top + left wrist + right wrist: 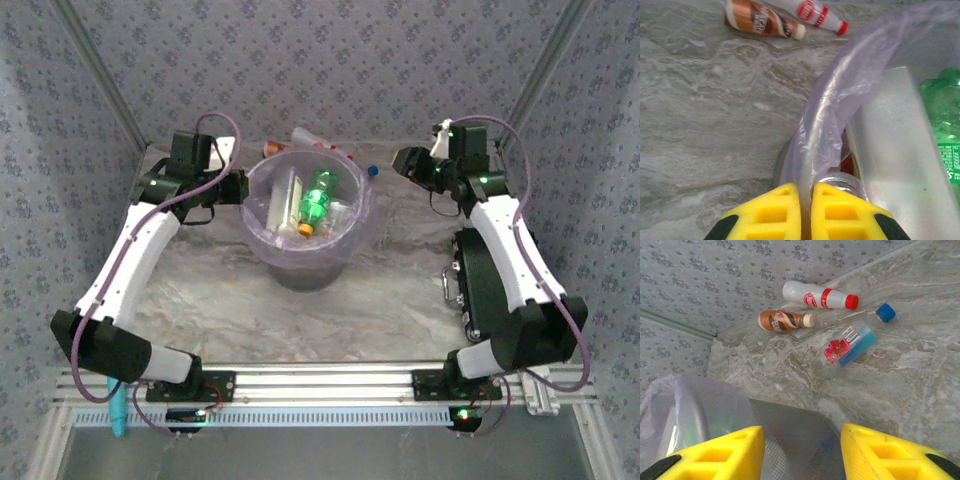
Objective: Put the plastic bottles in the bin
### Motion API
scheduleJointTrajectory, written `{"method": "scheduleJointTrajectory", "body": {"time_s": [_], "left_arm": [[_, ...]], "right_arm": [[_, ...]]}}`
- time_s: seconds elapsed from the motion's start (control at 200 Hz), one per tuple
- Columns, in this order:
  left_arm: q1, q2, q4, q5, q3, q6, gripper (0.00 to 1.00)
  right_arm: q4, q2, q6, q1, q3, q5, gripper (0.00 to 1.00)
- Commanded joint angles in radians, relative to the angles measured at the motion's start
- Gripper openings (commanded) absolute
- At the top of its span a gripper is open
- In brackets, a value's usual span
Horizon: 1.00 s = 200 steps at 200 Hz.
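Found left end effector [805,220] clamped shut on bin [270,243] at its left rim. Saw lavender film running into the seam between the pads [772,217]. Found right end effector [802,452] part open, nothing between the jaws, hovering off the bin's far right side. Made out green bottle [316,200] plus a few clear ones already inside bin.

Spotted three more on desk [920,380] behind bin, all lying flat:
- white bottle [815,296] with red cap
- brown bottle [782,320] just beside it
- clear bottle [852,342] with blue cap, nearest the right end effector

Judged all three light and thin-walled, probably empty. Expected them to dent under a hard squeeze and roll if nudged. Reckoned the glossy labels slippery. Would have grabbed across mid-body, jaws square to the long axis, not at cap or neck. Rated clear bottle the easiest pick for the right side.
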State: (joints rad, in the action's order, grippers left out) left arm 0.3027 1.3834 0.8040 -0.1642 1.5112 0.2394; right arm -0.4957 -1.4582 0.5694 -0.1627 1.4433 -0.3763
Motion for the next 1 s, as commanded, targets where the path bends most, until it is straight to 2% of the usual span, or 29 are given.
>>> {"method": "scheduleJointTrajectory", "body": {"time_s": [0.0, 0.175, 0.31, 0.385, 0.58, 0.66, 0.83, 0.924, 0.994], "left_arm": [[-0.021, -0.04, 0.025, 0.013, 0.019, 0.005, 0.0], [-0.089, -0.089, 0.075, 0.062, 0.015, 0.011, 0.0], [-0.136, -0.107, 0.088, 0.056, -0.012, 0.016, 0.0], [-0.142, -0.107, 0.089, 0.05, -0.022, 0.018, 0.0], [-0.144, -0.099, 0.091, 0.041, -0.02, 0.02, 0.0], [-0.144, -0.096, 0.086, 0.034, -0.024, 0.02, 0.16], [-0.145, -0.086, 0.056, 0.002, -0.053, 0.025, 0.39], [-0.145, -0.076, 0.039, -0.029, -0.065, 0.03, 0.5], [-0.145, -0.069, 0.027, -0.051, -0.075, 0.034, 0.52]], "right_arm": [[0.055, -0.086, 0.027, -0.021, 0.046, 0.032, 0.46], [0.092, -0.245, 0.13, -0.049, 0.093, 0.134, 0.49], [0.213, -0.353, 0.256, -0.082, 0.083, 0.227, 0.54], [0.237, -0.426, 0.314, -0.098, 0.114, 0.257, 0.62], [0.247, -0.585, 0.418, -0.154, 0.214, 0.355, 0.99], [0.239, -0.66, 0.453, -0.165, 0.275, 0.355, 1.0], [0.18, -0.801, 0.481, -0.197, 0.412, 0.383, 1.0], [0.146, -0.855, 0.486, -0.21, 0.471, 0.406, 1.0], [0.126, -0.891, 0.492, -0.218, 0.507, 0.413, 1.0]]}}
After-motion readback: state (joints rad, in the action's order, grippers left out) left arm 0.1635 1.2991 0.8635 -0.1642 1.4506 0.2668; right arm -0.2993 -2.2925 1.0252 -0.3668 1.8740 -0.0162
